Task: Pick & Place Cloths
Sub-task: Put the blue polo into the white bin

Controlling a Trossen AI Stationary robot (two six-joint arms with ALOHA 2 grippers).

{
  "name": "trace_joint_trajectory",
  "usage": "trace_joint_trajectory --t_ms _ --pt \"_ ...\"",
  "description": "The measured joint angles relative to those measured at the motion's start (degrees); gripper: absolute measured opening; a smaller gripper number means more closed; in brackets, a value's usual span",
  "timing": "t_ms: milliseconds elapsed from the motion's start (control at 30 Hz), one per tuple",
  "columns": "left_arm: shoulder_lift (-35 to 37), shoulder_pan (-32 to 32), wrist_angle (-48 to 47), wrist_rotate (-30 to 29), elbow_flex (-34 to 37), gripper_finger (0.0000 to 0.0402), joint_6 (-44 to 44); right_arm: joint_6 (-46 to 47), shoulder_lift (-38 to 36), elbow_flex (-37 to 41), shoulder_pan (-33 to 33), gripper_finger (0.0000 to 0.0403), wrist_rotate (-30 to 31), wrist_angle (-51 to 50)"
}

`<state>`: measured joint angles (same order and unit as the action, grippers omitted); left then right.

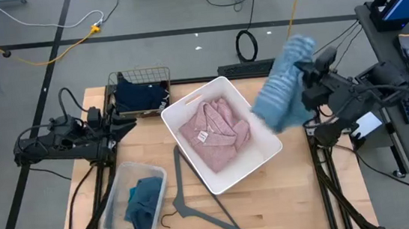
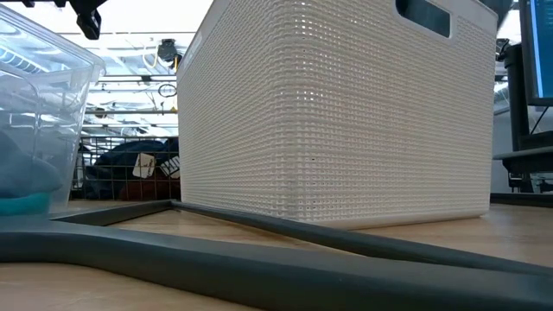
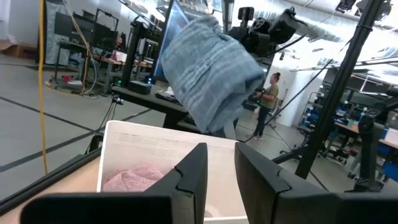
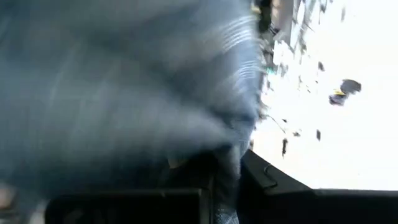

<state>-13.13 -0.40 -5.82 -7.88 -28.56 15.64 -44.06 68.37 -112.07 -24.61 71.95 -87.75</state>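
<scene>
Starting at the left, the left gripper (image 1: 127, 127) waits near the table's left edge, empty, its fingers (image 3: 193, 174) slightly parted. In the high and low views: a teal cloth (image 1: 144, 203) in a clear tub (image 1: 114, 192), a navy cloth (image 1: 136, 96) in a wire basket (image 1: 139, 77), a hanger (image 1: 190, 198) on the table. The pink fleece (image 1: 212, 132) lies in the white bin (image 1: 268, 153). At right, the right gripper (image 1: 306, 71) is clamped on the striped shirt (image 1: 283, 84), hanging above the bin's right rim. The low view also shows the bin's wall; in the left wrist view a person (image 3: 267, 99) stands far off.
</scene>
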Motion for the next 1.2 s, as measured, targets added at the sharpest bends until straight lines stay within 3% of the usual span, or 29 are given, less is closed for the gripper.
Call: trace_joint_trajectory --t_ms 567,733,900,1200 --pt "0.0 0.0 -0.02 -0.26 0.0 0.0081 -2.29 -17.32 -0.59 0.02 1.44 0.0019 -0.22 21.73" --pt "0.0 -0.04 -0.02 -0.24 0.0 0.0081 -2.44 -17.1 0.39 0.02 1.44 0.0019 -4.71 32.73" --pt "0.0 -0.02 -0.08 -0.22 0.0 0.0081 -2.43 -16.74 3.22 0.02 1.43 0.0019 -4.58 42.58" --pt "0.0 -0.02 -0.13 -0.17 0.0 0.0081 -2.43 -15.3 11.06 0.07 3.33 0.0019 -4.56 51.13"
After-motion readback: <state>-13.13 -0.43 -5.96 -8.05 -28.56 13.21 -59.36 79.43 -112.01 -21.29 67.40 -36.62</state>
